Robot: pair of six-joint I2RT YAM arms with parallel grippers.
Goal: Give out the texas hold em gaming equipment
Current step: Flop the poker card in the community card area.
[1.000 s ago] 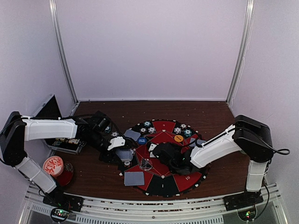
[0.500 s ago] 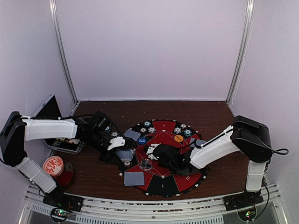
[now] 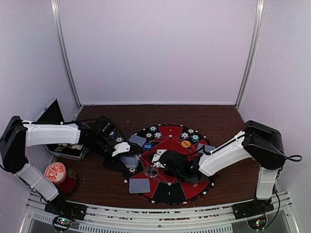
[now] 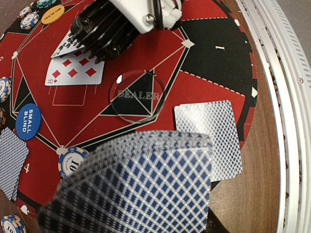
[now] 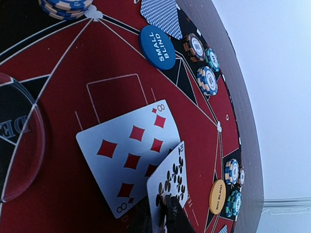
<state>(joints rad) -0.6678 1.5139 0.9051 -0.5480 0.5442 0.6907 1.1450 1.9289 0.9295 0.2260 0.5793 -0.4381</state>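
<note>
Trouble: my right gripper (image 5: pixel 164 221), jaws parted or pinching I cannot tell, sits at the clubs card (image 5: pixel 170 182) overlapping the eight of diamonds (image 5: pixel 129 155) on the mat (image 5: pixel 63 68) and may drag both, my left gripper (image 3: pixel 127 156) clenching the deck (image 4: pixel 141 189).

The middle of the round mat (image 3: pixel 167 192) is crowded; the right gripper (image 3: pixel 158 158) hangs low over two face-up cards (image 4: pixel 75 73), just beside a clear dealer disc (image 4: pixel 136 94); the left gripper (image 3: pixel 129 162), clamped on a deck of cards (image 4: pixel 141 189), blocks the mat's left edge; chips (image 3: pixel 153 130) line its far rim; bare surface (image 3: pixel 218 119) behind the mat lies open; a tray (image 3: pixel 65 156) and patterned disc (image 3: pixel 55 171) fill the left side.
</note>
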